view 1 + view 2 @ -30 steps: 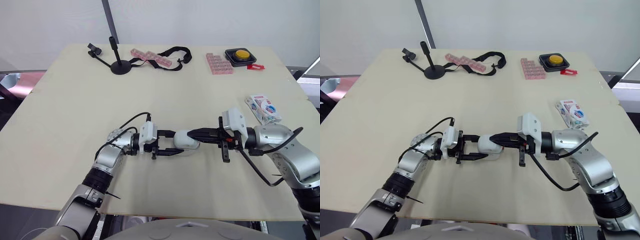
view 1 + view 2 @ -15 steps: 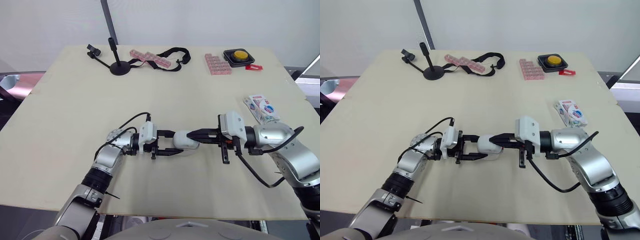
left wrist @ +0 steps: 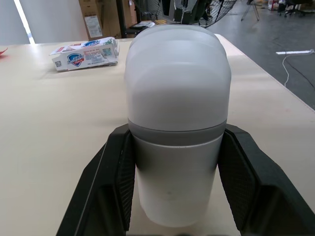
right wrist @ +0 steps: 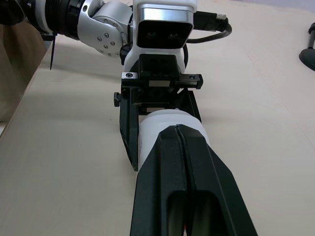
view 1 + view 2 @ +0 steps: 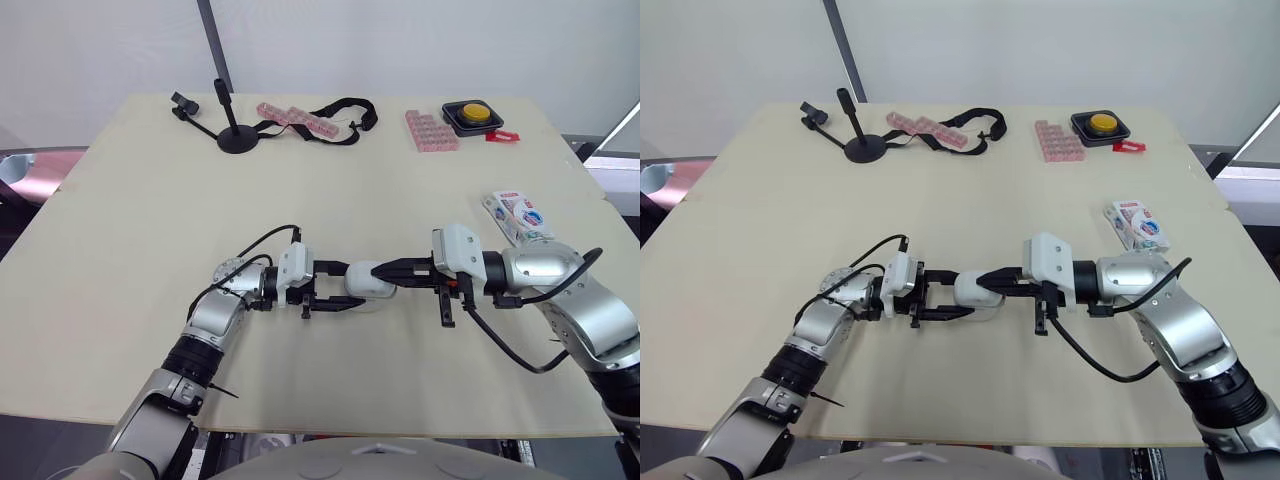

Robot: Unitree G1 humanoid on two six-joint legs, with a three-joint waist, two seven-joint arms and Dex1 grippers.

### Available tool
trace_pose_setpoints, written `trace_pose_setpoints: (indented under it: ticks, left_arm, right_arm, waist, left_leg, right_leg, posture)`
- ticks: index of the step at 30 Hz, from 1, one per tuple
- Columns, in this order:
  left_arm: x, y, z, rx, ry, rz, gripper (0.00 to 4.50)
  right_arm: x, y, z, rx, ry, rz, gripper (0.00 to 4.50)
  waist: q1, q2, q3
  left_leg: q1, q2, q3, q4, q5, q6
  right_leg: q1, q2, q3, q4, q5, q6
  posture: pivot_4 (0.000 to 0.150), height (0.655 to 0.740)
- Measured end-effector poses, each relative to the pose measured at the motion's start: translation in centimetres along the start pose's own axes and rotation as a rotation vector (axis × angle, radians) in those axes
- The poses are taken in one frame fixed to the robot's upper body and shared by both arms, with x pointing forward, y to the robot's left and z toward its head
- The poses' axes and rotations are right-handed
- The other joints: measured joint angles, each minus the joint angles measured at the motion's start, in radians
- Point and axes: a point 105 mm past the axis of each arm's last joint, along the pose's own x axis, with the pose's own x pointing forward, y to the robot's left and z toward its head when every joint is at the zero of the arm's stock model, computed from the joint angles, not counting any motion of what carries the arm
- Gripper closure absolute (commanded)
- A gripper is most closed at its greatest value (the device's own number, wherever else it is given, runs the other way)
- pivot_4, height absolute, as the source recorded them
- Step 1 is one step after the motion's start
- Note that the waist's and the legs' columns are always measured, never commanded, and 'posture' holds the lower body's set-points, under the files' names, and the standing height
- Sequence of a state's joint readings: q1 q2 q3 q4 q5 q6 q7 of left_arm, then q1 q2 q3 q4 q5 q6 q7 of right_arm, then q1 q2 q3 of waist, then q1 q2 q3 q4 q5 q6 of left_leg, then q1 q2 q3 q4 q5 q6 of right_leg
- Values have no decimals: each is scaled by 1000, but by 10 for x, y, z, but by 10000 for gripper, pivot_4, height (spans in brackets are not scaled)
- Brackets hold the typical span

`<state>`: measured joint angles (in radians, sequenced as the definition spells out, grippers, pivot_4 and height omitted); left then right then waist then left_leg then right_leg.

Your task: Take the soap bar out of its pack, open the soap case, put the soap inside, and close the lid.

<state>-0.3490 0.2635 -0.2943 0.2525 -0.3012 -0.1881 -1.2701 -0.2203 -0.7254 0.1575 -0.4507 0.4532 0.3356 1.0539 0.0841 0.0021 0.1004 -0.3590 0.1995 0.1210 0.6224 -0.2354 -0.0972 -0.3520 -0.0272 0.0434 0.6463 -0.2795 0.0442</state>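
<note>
Clamping the white oval plastic soap case (image 5: 368, 283) on both sides, the left gripper (image 5: 338, 287) holds it; the right gripper (image 5: 388, 270), fingers pressed together, rests atop it.

- Soap case (image 5: 368, 281): white, rounded oblong. Two halves meet at a grey seam band, lid on. It is upright at the near middle of the table (image 5: 150, 200). One end is clamped between the two black fingers of the left gripper (image 5: 346, 287). The pressed-together fingertips of the right gripper (image 5: 386, 270) touch the other end.
- Soap pack (image 5: 518, 215): white printed carton with a blue-red logo. It lies flat near the table's right edge, well apart from the case.
</note>
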Motion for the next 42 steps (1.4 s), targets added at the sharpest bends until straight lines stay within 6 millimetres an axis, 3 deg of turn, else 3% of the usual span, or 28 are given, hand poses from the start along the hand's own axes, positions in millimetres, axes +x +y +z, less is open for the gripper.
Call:
trace_pose_setpoints:
  ticks: [5, 9, 13, 21, 27, 37, 42]
  left_arm:
    - [0, -1, 1, -8, 1, 2, 25965]
    - [-4, 0, 5, -65, -7, 8, 25965]
    - [-9, 2, 9, -201, 1, 27, 25965]
    - [-25, 3, 21, -598, 21, 93, 25965]
    - [-29, -10, 10, -898, 114, 104, 25965]
    - [-29, -23, 2, -1232, 239, 85, 25965]
    - [-27, -22, -2, -1294, 273, 94, 25965]
  right_arm:
    - [-9, -9, -4, 65, -46, -74, 44739]
    - [-46, -26, -25, 122, -58, -220, 44739]
    - [-66, -25, -23, 53, -101, -253, 44739]
    - [-70, 2, -37, 23, -131, -201, 20049]
    - [-69, 5, -41, -2, -134, -194, 90]
    - [-63, 4, -39, -15, -144, -168, 90]
    - [-61, 4, -38, -7, -146, -157, 90]
  waist:
    - [-1, 0, 0]
    - [-2, 0, 1]
    - [-4, 0, 1]
    - [-2, 0, 2]
    - [-4, 0, 2]
    - [-2, -1, 2]
    - [1, -1, 2]
  left_leg:
    - [-1, 0, 0, 0, 0, 0]
    - [-9, -1, 0, 0, 0, 0]
    - [-15, 0, 0, 0, 0, 0]
    - [-15, -1, -1, 0, 0, -1]
    - [-15, -1, -1, 0, 0, -1]
    - [-15, -1, -2, -1, 0, -1]
    - [-15, -1, -3, -1, 0, -1]
  right_leg:
    - [-1, 0, 0, -1, 0, 0]
    - [-8, 0, 0, -1, 0, 0]
    - [-13, 3, -1, 1, 0, 0]
    - [-13, 1, -2, -3, 0, 0]
    - [-13, 1, -1, -4, 0, 0]
    - [-11, 1, -2, -7, 0, 0]
    - [-9, 1, -4, -9, 0, 0]
  posture:
    - [1500, 7400]
    - [1500, 7400]
    - [1500, 7400]
    - [1500, 7400]
    - [1500, 7400]
    - [1500, 7400]
    - [1500, 7400]
